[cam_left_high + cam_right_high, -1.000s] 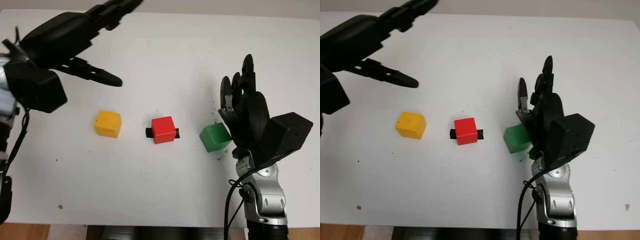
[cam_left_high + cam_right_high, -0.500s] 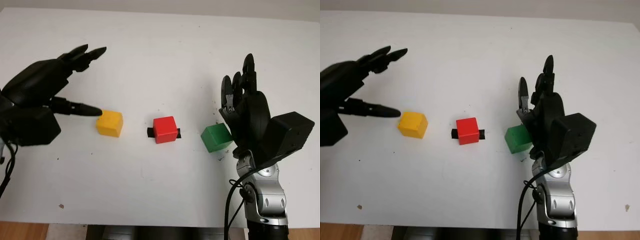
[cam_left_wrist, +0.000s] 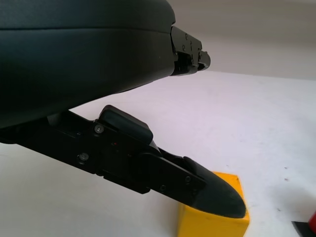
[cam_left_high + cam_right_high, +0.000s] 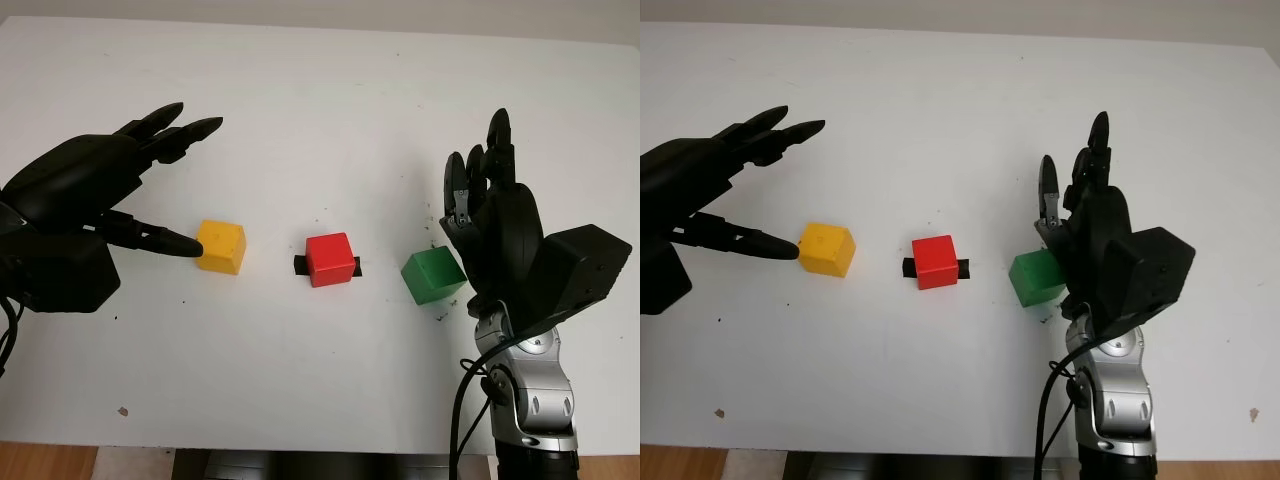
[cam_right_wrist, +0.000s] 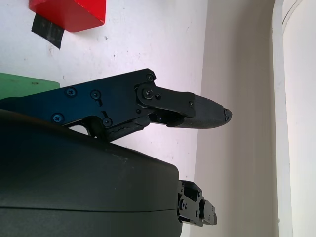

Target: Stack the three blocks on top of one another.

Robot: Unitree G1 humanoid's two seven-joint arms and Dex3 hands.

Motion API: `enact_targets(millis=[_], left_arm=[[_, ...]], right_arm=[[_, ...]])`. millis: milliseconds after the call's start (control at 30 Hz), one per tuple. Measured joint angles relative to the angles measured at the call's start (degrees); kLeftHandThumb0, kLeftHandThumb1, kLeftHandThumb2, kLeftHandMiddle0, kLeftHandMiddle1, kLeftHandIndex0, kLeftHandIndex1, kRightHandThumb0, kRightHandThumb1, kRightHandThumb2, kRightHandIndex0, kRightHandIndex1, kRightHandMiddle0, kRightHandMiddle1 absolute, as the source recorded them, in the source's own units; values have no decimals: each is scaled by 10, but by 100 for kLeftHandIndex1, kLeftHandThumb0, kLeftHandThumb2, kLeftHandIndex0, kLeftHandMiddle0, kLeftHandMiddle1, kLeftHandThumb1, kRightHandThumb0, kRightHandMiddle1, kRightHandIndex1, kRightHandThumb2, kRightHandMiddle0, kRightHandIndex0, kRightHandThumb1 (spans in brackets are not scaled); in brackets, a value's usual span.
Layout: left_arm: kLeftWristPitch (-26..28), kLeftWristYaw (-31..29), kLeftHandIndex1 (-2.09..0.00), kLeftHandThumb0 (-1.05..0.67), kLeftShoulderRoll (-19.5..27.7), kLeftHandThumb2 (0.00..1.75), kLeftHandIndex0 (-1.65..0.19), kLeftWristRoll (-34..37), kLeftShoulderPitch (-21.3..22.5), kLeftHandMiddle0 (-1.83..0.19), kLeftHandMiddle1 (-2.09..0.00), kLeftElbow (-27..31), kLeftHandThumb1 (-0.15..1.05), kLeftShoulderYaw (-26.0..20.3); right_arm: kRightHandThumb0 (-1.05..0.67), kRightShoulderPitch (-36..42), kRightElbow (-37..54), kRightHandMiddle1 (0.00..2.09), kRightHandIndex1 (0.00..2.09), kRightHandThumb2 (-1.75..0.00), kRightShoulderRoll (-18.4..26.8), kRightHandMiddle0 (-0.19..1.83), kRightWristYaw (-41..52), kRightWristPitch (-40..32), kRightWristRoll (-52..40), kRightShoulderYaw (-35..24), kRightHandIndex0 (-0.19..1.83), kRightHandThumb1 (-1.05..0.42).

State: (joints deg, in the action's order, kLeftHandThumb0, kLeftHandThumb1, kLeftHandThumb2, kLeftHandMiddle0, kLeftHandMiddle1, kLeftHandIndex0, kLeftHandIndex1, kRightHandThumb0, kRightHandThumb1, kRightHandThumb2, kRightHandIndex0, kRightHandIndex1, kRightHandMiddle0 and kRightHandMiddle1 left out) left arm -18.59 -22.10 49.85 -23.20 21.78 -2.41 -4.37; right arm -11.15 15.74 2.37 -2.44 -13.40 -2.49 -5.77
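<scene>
Three blocks sit apart. Left hand [image 4: 110, 205], holding nothing, has one fingertip at the yellow block [image 4: 220, 246]; it might push it toward the red block [image 4: 329, 259].

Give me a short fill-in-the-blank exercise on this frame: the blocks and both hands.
1. The middle block of the row is ____, and it sits on a strip of black tape.
2. The left hand is open around the ____ block, one fingertip at its side.
3. The right hand is open beside the ____ block.
4. The number of blocks already stacked is ____.

Missing words: red; yellow; green; zero
</scene>
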Motion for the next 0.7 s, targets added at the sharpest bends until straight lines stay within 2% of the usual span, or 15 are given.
enact_targets(millis=[333,700], left_arm=[[-35,67,-7,-88,-16,6,-22,-79,9,11,-6,-41,94,45],[-17,66,-8,-85,-16,5,-26,-115,9,11,-5,-26,93,59]], right_arm=[[-62,1,0,1,0,-56,0,-19,0,0,-1,-1,-19,-105],[-62,1,0,0,0,-57,0,-19,1,0,-1,-1,-19,-105]])
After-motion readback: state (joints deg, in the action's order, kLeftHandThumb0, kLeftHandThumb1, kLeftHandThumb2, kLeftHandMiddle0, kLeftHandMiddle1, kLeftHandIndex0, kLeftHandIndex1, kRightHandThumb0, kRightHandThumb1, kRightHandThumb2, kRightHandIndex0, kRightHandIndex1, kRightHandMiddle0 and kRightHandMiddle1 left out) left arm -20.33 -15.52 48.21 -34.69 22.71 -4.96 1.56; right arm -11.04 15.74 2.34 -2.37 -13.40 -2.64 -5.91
